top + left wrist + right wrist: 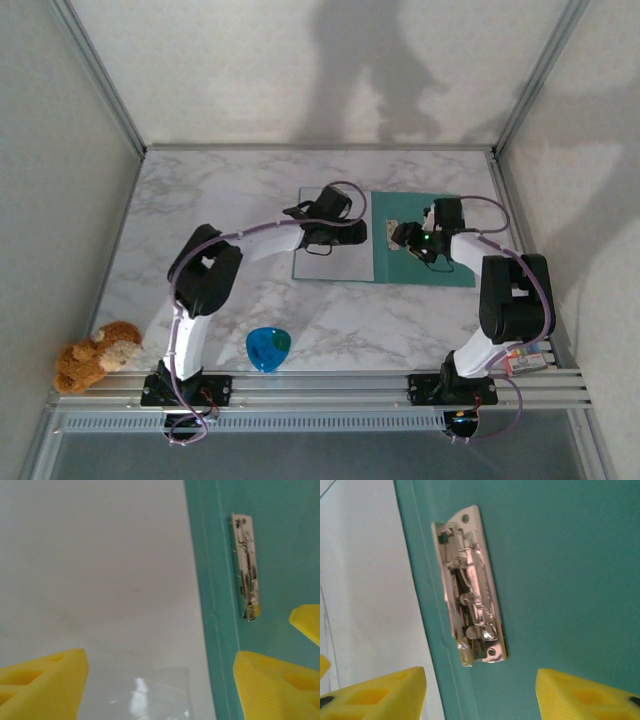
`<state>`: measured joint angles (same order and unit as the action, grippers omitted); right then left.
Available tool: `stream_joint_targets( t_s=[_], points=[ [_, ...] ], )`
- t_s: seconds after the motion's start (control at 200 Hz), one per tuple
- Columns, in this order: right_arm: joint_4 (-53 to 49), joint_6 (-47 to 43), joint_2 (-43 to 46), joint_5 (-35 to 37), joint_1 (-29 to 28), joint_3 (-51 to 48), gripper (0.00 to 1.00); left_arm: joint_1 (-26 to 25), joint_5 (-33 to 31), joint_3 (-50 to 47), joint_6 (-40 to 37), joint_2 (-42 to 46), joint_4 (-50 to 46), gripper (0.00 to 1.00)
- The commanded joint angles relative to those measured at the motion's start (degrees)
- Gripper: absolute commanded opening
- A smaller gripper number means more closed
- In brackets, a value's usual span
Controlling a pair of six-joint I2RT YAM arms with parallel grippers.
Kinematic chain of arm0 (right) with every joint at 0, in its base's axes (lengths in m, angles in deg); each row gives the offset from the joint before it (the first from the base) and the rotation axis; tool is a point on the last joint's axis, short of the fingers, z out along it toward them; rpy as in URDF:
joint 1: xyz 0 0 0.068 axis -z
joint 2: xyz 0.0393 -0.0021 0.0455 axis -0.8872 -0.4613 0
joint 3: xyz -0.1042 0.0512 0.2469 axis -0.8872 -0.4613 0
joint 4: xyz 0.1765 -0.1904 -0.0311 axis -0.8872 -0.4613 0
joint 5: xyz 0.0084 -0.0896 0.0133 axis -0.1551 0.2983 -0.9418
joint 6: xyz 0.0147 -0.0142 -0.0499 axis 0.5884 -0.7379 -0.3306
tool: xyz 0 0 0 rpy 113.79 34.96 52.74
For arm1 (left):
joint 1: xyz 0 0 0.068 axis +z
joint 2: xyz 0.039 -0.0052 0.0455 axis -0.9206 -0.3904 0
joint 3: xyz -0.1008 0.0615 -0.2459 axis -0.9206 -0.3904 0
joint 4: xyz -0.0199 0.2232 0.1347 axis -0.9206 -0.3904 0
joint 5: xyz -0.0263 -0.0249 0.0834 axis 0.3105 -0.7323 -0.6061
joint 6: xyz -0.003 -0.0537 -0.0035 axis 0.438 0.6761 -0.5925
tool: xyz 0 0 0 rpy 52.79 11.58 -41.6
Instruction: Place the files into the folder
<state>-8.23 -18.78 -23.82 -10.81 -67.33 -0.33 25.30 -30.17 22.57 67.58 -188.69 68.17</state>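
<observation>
Plush bear [98, 352]: on the marble table [190, 200], at its near-left corner, beside the rail
Blue cup [268, 347]: on the table near the front edge, between the two arm bases
Left gripper [160, 680]: released, yellow fingers spread wide, nothing between them, low above the white sheet
Files [100, 580]: flat on the left side of the open folder, right edge along the spine strip
Folder [445, 268]: open flat mid-table, teal right half facing up
Metal clip [470, 585]: fixed on the teal half just beside the spine
Right gripper [481, 690]: released, fingers apart and empty, close above the clip
</observation>
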Motion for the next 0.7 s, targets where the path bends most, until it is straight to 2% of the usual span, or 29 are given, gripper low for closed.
stream_joint_targets(
  t_s=[0.0, 0.275, 0.696],
  points=[
    [4.5, 2.6, 2.4, 2.2, 0.0, -2.2, 0.59, -2.3, -1.1, 4.6, 1.0, -3.4, 0.3, 0.77],
    [5.7, 3.3, 3.9, 3.7, 0.3, -5.3, 0.60, -5.4, 0.3, 9.2, 2.0, -9.5, 0.1, 0.76],
    [6.6, 4.1, 3.8, 4.1, 1.0, -7.0, 0.60, -5.3, 0.0, 7.8, 0.9, -10.9, -2.1, 0.76]
  ],
)
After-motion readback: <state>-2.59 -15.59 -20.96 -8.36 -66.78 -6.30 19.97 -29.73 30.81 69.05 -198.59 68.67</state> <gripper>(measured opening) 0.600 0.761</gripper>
